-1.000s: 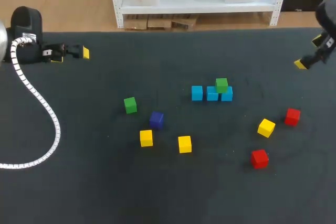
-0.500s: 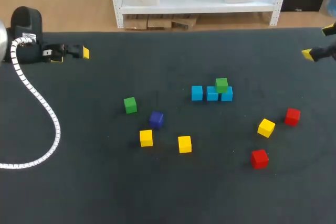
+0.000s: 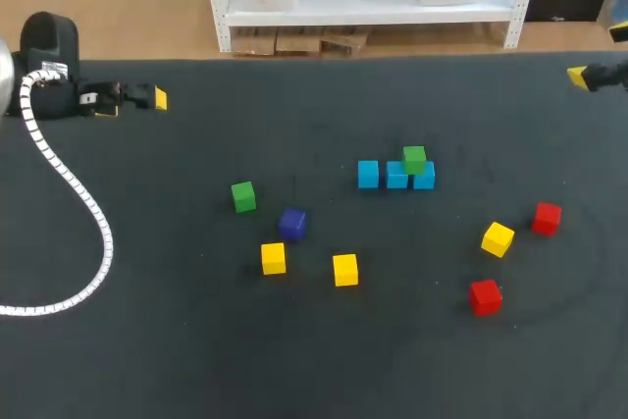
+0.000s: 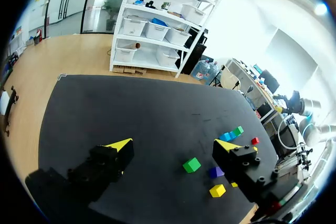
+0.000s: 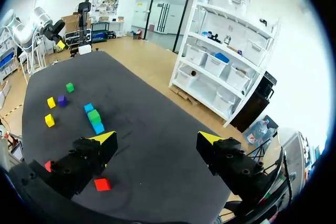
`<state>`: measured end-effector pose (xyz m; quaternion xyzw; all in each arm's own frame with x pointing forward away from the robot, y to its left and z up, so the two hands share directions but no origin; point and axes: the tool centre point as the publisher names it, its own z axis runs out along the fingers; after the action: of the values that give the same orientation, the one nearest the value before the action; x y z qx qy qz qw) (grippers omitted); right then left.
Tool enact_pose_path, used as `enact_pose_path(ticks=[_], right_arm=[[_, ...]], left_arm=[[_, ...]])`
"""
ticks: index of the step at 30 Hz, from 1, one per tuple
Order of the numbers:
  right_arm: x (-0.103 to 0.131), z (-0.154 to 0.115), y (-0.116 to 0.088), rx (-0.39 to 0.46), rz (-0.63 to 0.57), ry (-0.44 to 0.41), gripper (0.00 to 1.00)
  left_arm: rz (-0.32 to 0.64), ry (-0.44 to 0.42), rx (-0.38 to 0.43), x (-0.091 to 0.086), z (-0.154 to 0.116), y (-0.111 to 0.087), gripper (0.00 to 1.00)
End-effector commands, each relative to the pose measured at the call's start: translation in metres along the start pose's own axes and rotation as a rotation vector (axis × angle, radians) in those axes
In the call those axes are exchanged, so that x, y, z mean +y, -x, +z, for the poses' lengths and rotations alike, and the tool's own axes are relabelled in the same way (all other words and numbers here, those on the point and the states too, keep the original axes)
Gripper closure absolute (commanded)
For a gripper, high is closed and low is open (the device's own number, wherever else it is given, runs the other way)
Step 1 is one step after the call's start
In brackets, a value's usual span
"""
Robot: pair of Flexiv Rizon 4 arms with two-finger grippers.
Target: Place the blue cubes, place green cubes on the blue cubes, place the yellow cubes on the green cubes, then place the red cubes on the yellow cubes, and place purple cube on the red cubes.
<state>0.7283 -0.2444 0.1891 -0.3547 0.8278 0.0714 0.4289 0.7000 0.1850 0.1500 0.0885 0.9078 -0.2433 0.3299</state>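
Observation:
Three blue cubes (image 3: 395, 177) stand in a row at mid-table, and a green cube (image 3: 414, 159) rests on the right-hand two. A second green cube (image 3: 243, 196), the purple cube (image 3: 291, 224) and two yellow cubes (image 3: 274, 258) (image 3: 345, 270) lie to the left of them. A third yellow cube (image 3: 497, 238) and two red cubes (image 3: 547, 218) (image 3: 485, 296) lie to the right. My left gripper (image 3: 134, 103) (image 4: 173, 145) is open and empty at the far left. At the far right corner my right gripper (image 3: 599, 54) (image 5: 156, 138) is open and empty, well away from the blue row (image 5: 98, 127).
A white ribbed cable (image 3: 69, 183) loops over the table's left side from my left arm. The black table top (image 3: 314, 360) stretches bare in front of the cubes.
My right gripper has drawn back up and to the right, toward the far right corner. The left arm and the cubes have not moved.

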Motion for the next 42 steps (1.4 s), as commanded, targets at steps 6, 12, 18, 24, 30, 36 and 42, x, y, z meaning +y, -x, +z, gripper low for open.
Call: enact_pose_path(ticks=[6, 12, 18, 24, 30, 36, 42], right_arm=[[-0.008, -0.008, 0.007, -0.021, 0.008, -0.036, 0.00], [-0.015, -0.010, 0.013, -0.028, 0.001, -0.048, 0.00], [-0.018, -0.009, 0.014, -0.030, 0.008, -0.040, 0.00], [-0.018, -0.009, 0.014, -0.030, 0.010, -0.030, 0.00], [-0.018, -0.009, 0.014, -0.030, 0.010, -0.030, 0.00], [-0.018, -0.009, 0.014, -0.030, 0.010, -0.030, 0.00], [-0.018, -0.009, 0.014, -0.030, 0.010, -0.030, 0.00]], left_arm=[[0.000, 0.000, 0.000, 0.000, 0.000, 0.000, 0.00], [0.000, 0.000, 0.000, 0.000, 0.000, 0.000, 0.00], [0.000, 0.000, 0.000, 0.000, 0.000, 0.000, 0.00], [0.000, 0.000, 0.000, 0.000, 0.000, 0.000, 0.00], [0.000, 0.000, 0.000, 0.000, 0.000, 0.000, 0.00], [0.000, 0.000, 0.000, 0.000, 0.000, 0.000, 0.00], [0.000, 0.000, 0.000, 0.000, 0.000, 0.000, 0.00]])
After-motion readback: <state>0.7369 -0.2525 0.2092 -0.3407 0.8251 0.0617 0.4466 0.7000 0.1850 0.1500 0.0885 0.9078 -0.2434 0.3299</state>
